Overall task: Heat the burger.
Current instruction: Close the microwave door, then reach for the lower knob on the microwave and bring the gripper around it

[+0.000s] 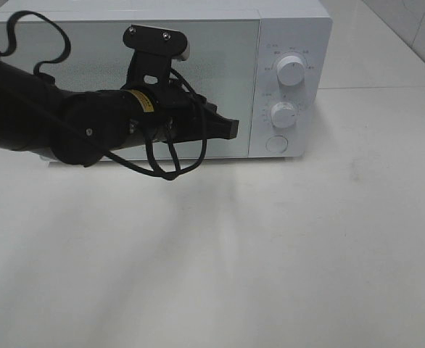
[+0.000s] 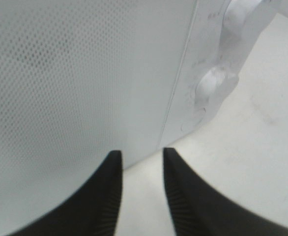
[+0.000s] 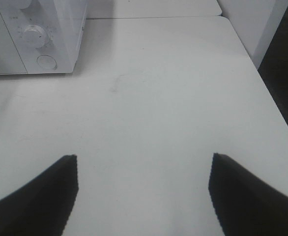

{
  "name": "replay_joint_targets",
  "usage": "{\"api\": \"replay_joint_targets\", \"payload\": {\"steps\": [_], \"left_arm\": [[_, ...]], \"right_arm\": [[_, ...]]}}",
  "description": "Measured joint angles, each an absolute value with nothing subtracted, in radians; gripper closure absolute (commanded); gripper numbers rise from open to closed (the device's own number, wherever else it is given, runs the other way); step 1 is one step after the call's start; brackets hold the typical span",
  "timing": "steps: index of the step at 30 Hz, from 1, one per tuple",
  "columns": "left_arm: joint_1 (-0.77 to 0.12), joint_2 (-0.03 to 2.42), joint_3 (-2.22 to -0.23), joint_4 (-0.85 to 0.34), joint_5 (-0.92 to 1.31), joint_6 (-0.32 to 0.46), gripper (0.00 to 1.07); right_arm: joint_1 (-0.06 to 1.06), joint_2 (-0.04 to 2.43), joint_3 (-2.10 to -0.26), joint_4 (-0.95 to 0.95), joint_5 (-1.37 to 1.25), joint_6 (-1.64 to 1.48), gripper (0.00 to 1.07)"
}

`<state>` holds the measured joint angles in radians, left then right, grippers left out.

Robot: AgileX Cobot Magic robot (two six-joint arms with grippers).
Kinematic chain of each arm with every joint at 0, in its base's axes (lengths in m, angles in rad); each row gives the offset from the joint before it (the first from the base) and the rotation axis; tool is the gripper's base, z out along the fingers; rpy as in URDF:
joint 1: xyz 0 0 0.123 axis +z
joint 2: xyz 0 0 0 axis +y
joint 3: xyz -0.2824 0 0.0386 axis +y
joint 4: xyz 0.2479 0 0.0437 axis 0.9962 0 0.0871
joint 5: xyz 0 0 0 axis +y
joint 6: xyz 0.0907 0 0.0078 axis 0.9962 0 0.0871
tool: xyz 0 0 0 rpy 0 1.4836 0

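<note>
Microwave [image 1: 230, 72] sits at the far side of the white surface [image 1: 285, 254], with its door [image 1: 89, 43] shut flush and its front facing near. Control panel [image 1: 310, 94] is on its right: upper dial [image 1: 292, 70], lower dial [image 1: 283, 114], round button [image 1: 276, 144] under them.

Left arm [image 1: 46, 123] comes in from the left and lies across the door front, roughly horizontal. Wrist camera bracket [image 1: 154, 42] sits on top, and a black cable [image 1: 165, 165] loops below it. Left gripper [image 1: 232, 129] points right, tips at the lower right part of the door, just short of the edge where the control panel starts. In the left wrist view the two black fingers [image 2: 100, 196] stand a narrow gap apart with nothing between them, and the door mesh [image 2: 60, 73] fills the left of the frame beyond. Tips look just off the door face, but the view's blurred, so I can't tell contact from a small clearance.

Right gripper [image 3: 144, 157] shows only in its own wrist view: jaws wide, nothing held. It hangs over the surface to the near right of the microwave, well apart from it. There's a faint smudge [image 3: 117, 83] on the surface between the two.

Burger: no view shows it and the mesh reads opaque, so I can't tell where it is.
</note>
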<state>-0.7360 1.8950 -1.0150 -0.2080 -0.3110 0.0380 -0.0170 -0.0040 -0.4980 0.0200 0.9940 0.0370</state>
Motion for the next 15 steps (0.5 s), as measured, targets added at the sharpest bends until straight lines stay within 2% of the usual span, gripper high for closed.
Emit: {"api": "replay_joint_targets", "payload": {"steps": [1,2,3,10,15], "left_arm": [[-0.736,1.895,-1.015,-0.208,-0.311,0.038,0.38],[-0.736,1.881,-1.013,-0.208,-0.265,0.038,0.25],[-0.736,1.855,-1.013,-0.208,-0.177,0.038,0.05],[-0.736,1.756,-1.013,-0.194,0.091,0.038,0.07],[-0.736,1.654,-1.013,-0.108,0.359,0.039,0.07]], "right_arm": [[-0.017,-0.004,-0.498,0.02,0.994,0.037,0.35],[-0.017,-0.004,-0.498,0.02,0.994,0.037,0.35],[-0.017,-0.004,-0.498,0.02,0.994,0.037,0.35],[-0.017,-0.004,-0.498,0.02,0.994,0.037,0.35],[-0.017,-0.004,-0.498,0.02,0.994,0.037,0.35]]}}
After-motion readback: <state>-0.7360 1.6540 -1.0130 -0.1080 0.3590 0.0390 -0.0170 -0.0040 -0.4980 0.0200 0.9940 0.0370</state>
